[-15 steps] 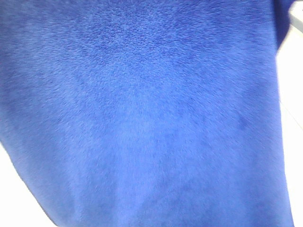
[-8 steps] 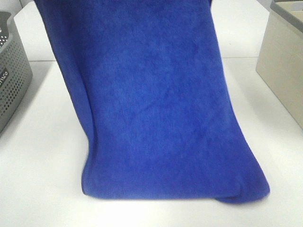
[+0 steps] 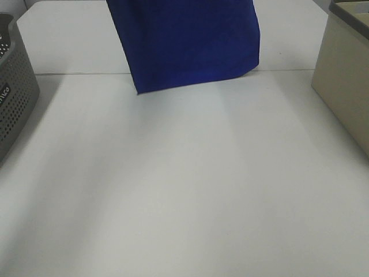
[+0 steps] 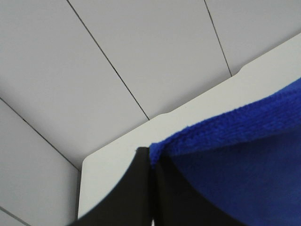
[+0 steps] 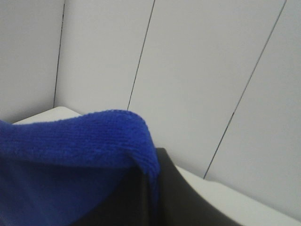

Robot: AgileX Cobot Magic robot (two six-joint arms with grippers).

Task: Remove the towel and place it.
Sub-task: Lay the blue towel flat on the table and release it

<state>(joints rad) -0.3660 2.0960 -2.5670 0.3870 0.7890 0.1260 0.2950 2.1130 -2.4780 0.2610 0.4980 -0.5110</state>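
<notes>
Towel (image 3: 190, 43) hangs at upper centre, apparently clear of the table (image 3: 184, 190). The left pincer (image 4: 151, 162) and right pincer (image 5: 151, 186) are clamped on its top edge. Removal looks done; placing remains.

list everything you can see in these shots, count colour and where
towel: one, royal blue, hanging over the far middle of the table, top edge out of the high view
table: one, white, fills most of the high view
basket: one, grey, perforated, at the left edge of the high view
bin: one, beige with a darker rim, at the right edge of the high view
wall panels: several, pale grey with thin dark seams, behind the towel in both wrist views
left jaws: one pair, black, shut on the towel's hem
right jaws: one pair, black, shut on the towel, whose hem folds over them
</notes>
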